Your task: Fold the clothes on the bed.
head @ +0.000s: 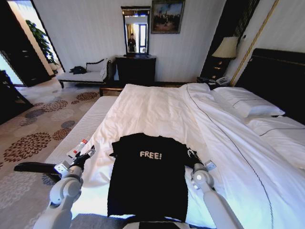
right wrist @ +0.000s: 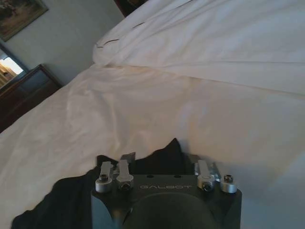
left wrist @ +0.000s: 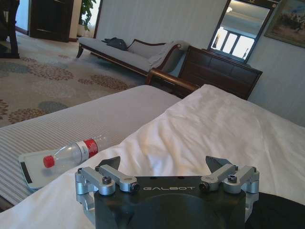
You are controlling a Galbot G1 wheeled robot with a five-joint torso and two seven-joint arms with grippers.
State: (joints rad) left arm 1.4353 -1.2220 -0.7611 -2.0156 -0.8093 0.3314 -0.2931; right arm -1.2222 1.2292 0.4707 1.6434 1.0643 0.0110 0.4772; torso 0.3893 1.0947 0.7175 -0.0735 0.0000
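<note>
We hold both tools at the T-shirt (head: 148,176) sleeves on the bed (head: 157,109) — left tool (head: 88,153) open, right tool (head: 192,155) closing — ready to grasp for folding.

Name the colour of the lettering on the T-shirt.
White, on the black T-shirt; clearest in the head view.

Pale striped walls (head: 86,28) enclose the room; a patterned carpet (head: 43,124) with dark floral medallions covers the floor; a pale chaise lounge (head: 88,74) stands against the far wall beside a dark wooden dresser (head: 136,69) under a framed mirror (head: 135,29); a painting (head: 167,16) hangs alongside; a shaded lamp (head: 226,47) sits by the headboard; daylight enters at the far left.
</note>
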